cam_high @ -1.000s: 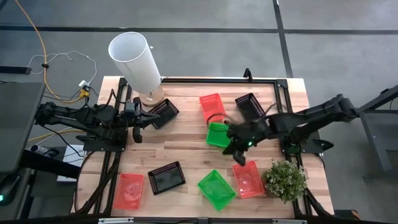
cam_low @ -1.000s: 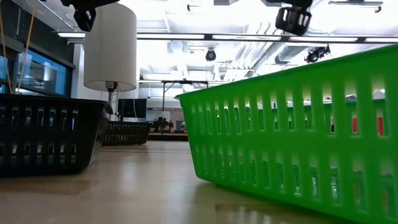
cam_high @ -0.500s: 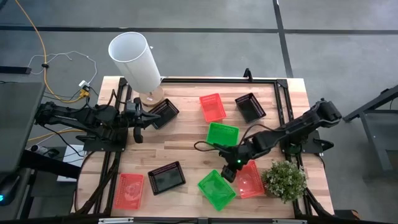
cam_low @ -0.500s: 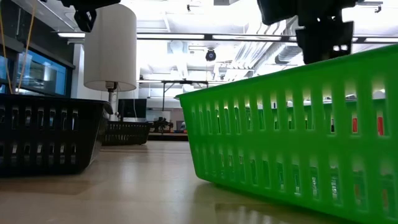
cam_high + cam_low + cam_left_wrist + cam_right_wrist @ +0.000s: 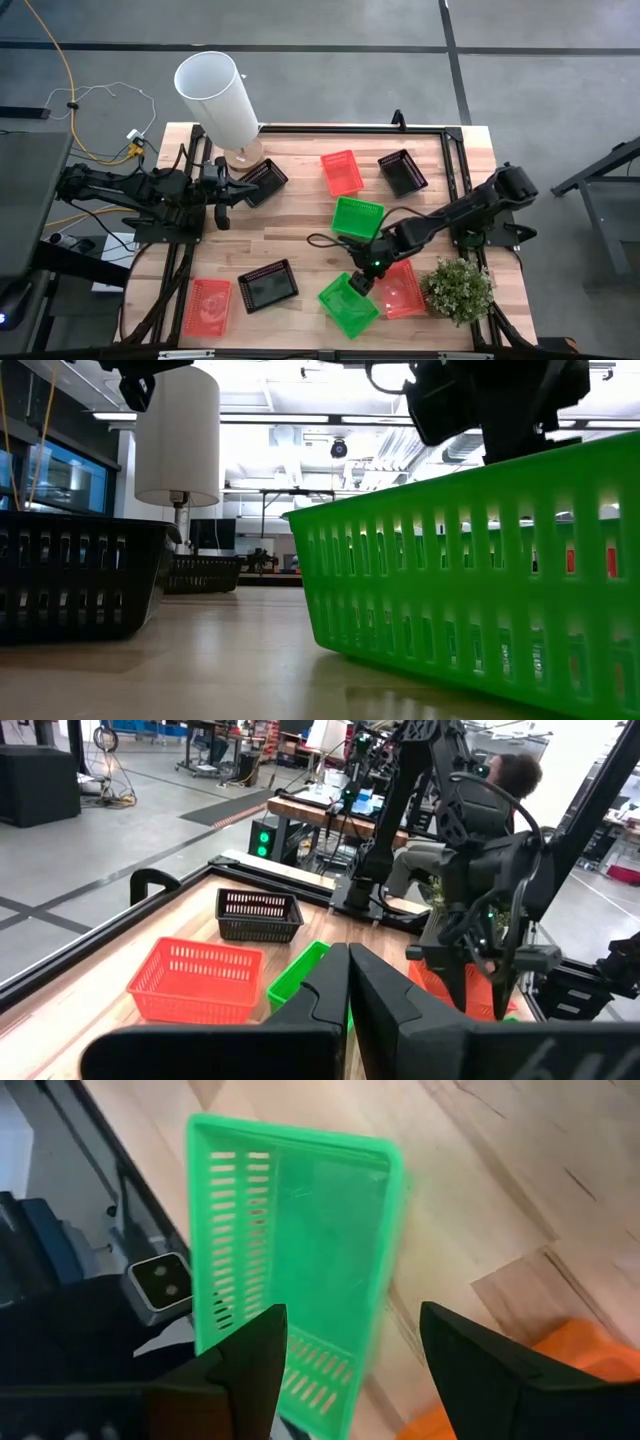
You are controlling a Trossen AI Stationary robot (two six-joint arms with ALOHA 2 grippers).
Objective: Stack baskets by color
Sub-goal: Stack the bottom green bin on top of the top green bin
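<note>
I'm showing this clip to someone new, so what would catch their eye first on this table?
Probably the bright baskets scattered over the wooden table, with the right claw open just above the green basket at the front edge. Next, the tall white cylinder at the back left corner, and the small potted plant at the front right. The left claw waits shut by a black basket.

Wooden table (image 5: 300, 235) w/ black frame carries: 3 red baskets (image 5: 341, 172) (image 5: 208, 306) (image 5: 402, 288), 2 green baskets (image 5: 357, 218) (image 5: 347, 304), 3 black baskets (image 5: 402, 172) (image 5: 264, 182) (image 5: 267, 285), white cylinder (image 5: 217, 97), potted plant (image 5: 459, 290).
</note>
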